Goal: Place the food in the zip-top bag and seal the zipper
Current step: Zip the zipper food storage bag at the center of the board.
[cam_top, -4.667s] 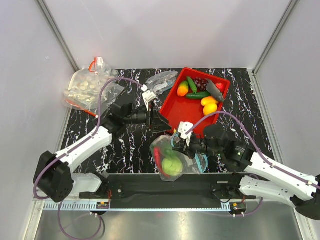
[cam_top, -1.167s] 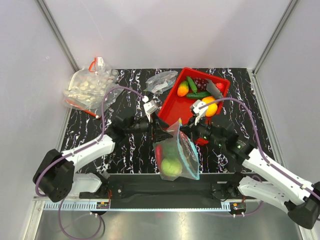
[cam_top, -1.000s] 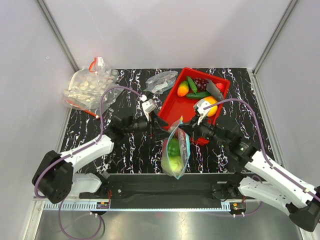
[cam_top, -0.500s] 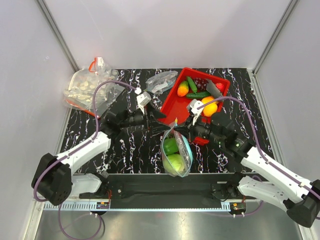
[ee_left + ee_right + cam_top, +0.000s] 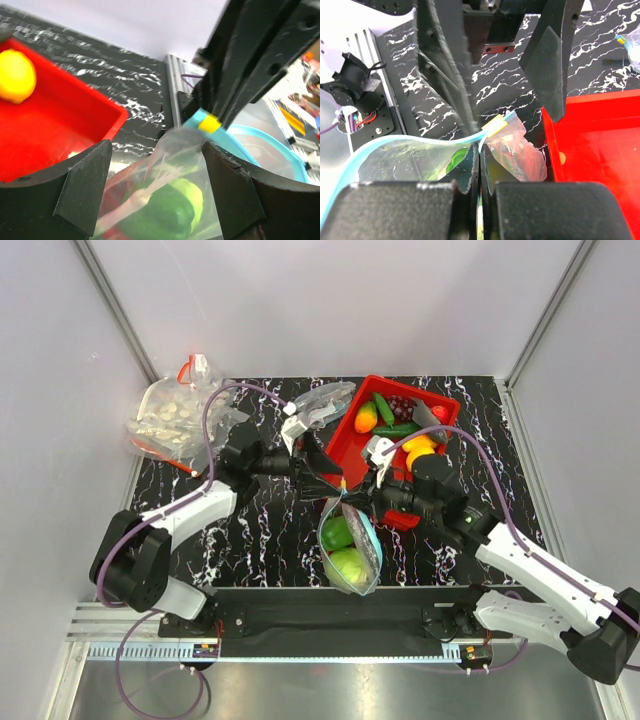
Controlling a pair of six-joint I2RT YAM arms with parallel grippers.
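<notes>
Three food [image 5: 346, 564] pieces inside bag [image 5: 352, 585], just beside tray [image 5: 352, 450]; zipper [image 5: 195, 116] looks unsealed, sealing pending. Right end effector [image 5: 479, 160] clamped on zipper; left end effector [image 5: 156, 160] apart, straddling bag corner.

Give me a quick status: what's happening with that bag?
Right gripper shut on zipper, zip-top bag hanging. Left gripper open around its yellow-tabbed corner. Food inside, zipper unsealed. Red tray close beside.

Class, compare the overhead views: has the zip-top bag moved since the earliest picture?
Yes. The zip-top bag has been pulled up: its mouth now sits right by the near corner of the red tray, and it hangs narrower.
</notes>
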